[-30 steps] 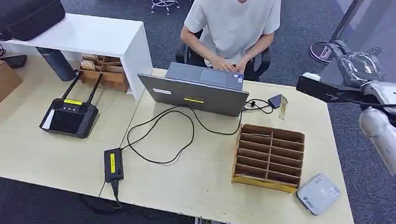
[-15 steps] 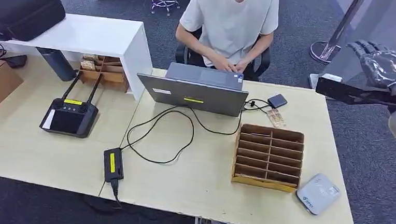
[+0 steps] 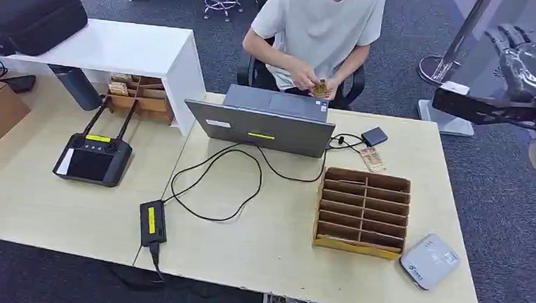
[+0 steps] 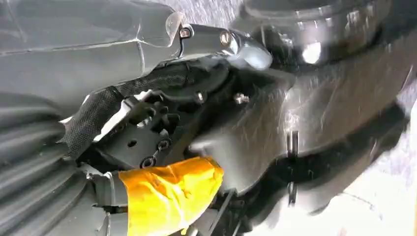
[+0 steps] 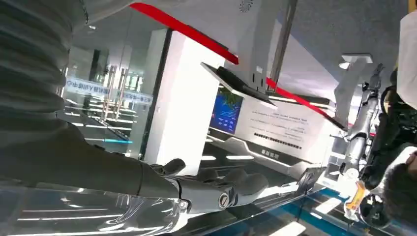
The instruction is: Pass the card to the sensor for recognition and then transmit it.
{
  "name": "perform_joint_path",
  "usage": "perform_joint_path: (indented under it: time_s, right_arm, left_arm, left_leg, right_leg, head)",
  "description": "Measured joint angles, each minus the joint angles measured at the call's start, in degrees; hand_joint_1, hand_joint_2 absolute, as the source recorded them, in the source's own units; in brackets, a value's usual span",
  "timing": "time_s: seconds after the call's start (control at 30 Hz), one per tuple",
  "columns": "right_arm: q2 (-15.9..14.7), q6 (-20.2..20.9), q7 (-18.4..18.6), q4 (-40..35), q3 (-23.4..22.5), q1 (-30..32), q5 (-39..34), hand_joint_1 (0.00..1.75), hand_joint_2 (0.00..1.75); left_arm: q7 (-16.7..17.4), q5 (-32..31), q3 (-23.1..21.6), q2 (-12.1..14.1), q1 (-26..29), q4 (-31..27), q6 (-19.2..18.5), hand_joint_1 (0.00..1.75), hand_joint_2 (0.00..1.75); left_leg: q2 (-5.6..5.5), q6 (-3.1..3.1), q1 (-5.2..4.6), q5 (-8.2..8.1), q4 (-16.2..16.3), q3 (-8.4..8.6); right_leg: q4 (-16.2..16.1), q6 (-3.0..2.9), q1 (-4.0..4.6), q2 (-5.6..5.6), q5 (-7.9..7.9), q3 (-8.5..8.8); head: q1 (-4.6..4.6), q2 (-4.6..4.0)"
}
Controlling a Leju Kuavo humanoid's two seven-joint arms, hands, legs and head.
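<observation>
A patterned card (image 3: 371, 158) lies flat on the table beside the small dark sensor (image 3: 375, 136), which is cabled to the laptop (image 3: 263, 128). My right hand (image 3: 531, 56) is raised beyond the table's far right corner, well away from the card. Its fingers (image 5: 216, 189) are stretched out with nothing in them in the right wrist view. The person behind the laptop holds another small card (image 3: 319, 88) in both hands. My left hand (image 4: 147, 132) hangs close against dark body parts, and its fingers are too hidden to read.
A cardboard slotted card box (image 3: 362, 212) stands on the table in front of the sensor, with a white device (image 3: 429, 261) at the front right corner. Cables and a power brick (image 3: 152, 222) lie mid-table. A black controller (image 3: 93, 158) sits on the left table.
The card, upright by the sensor a second ago, now lies flat on the table. My right hand has drawn back to the right and up. The person has lifted a card.
</observation>
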Motion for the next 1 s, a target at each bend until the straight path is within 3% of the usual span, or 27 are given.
perform_joint_path:
  time_s: [0.17,0.33,0.9,1.0]
  right_arm:
    - [2.86,-0.44,-0.15,3.32,0.94,-1.59,0.61,0.0,1.75]
    - [4.04,-0.55,-0.28,4.78,1.53,-1.96,0.68,0.0,1.75]
    - [5.18,-0.55,-0.31,6.62,2.03,-2.51,0.96,0.0,1.75]
    - [5.76,-0.46,-0.33,6.77,2.1,-2.55,1.11,0.0,1.75]
  left_arm:
    - [-1.03,0.11,0.0,-1.16,-0.17,0.56,4.38,0.0,1.75]
    - [-1.22,0.11,0.0,-1.68,-0.11,0.48,5.51,0.0,1.75]
    - [-1.25,0.11,0.0,-1.86,-0.08,0.43,5.63,0.0,1.75]
    - [-0.59,0.09,-0.09,-1.36,-0.34,0.98,2.14,0.0,1.75]
  left_leg:
    - [-0.04,-0.02,0.01,0.01,0.0,-0.02]
    - [-0.05,-0.01,0.01,0.01,0.01,-0.04]
    - [-0.05,-0.02,0.01,0.01,0.01,-0.03]
    - [-0.04,-0.02,0.01,0.01,0.01,-0.03]
  right_leg:
    - [0.0,0.0,0.0,-0.04,0.0,0.0]
    - [-0.02,0.0,-0.01,-0.06,0.0,0.0]
    - [-0.01,0.0,0.0,-0.05,0.0,0.0]
    - [-0.01,0.0,0.01,-0.02,0.0,0.0]
  head:
    - [0.0,0.0]
    - [0.02,0.0]
    - [0.0,0.0]
    - [0.0,0.0]
